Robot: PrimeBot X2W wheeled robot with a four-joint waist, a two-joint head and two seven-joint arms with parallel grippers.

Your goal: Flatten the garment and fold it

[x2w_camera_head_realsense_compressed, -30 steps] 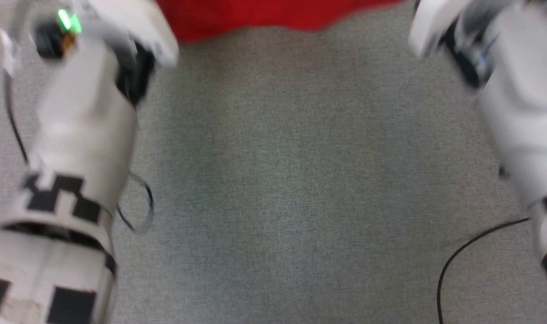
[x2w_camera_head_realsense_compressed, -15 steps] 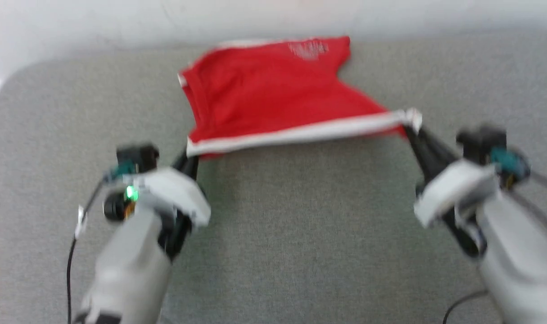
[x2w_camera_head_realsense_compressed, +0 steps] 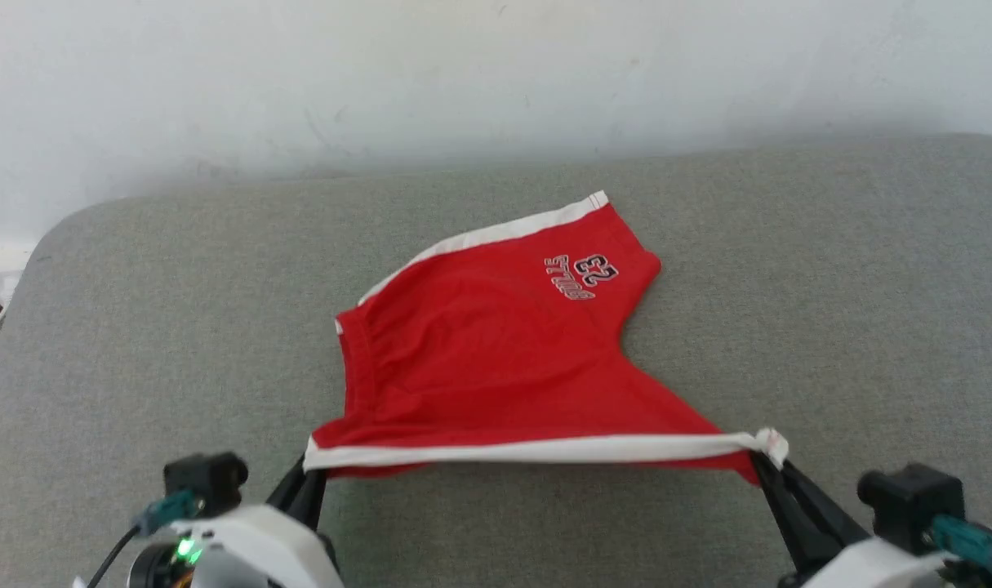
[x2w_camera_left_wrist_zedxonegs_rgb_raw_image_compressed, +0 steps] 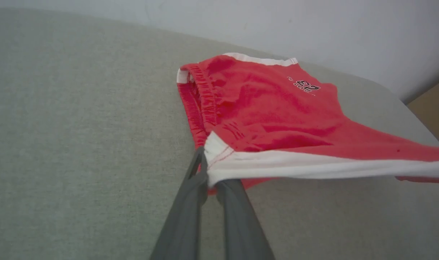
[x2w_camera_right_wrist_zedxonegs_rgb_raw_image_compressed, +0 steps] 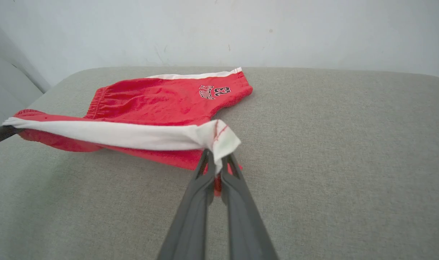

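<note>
Garment [x2w_camera_head_realsense_compressed: 496,359] is lying on the grey fabric-covered desk [x2w_camera_head_realsense_compressed: 830,286], with its far part resting flat and its near edge being lifted off the surface. A white band [x2w_camera_head_realsense_compressed: 544,449] is running along that near edge and is being stretched into an almost straight line between the 2 tools. The left tool [x2w_camera_head_realsense_compressed: 308,478] is clenching the band's left corner, its 2 dark fingers [x2w_camera_left_wrist_zedxonegs_rgb_raw_image_compressed: 190,202] pressing together on the white cloth. The right tool [x2w_camera_head_realsense_compressed: 761,465] is pinching the band's right corner in the same way, with a small flap of white fabric sticking out past its tips in the right wrist view. Red fabric is sagging a little beneath the taut band. The gathered waistband [x2w_camera_head_realsense_compressed: 357,359] is sitting at the garment's left side. A second white strip [x2w_camera_head_realsense_compressed: 479,241] is edging the far leg, and a printed 23 [x2w_camera_head_realsense_compressed: 589,269] is showing near the far right corner. A pale wall [x2w_camera_head_realsense_compressed: 496,82] is rising behind the desk.
</note>
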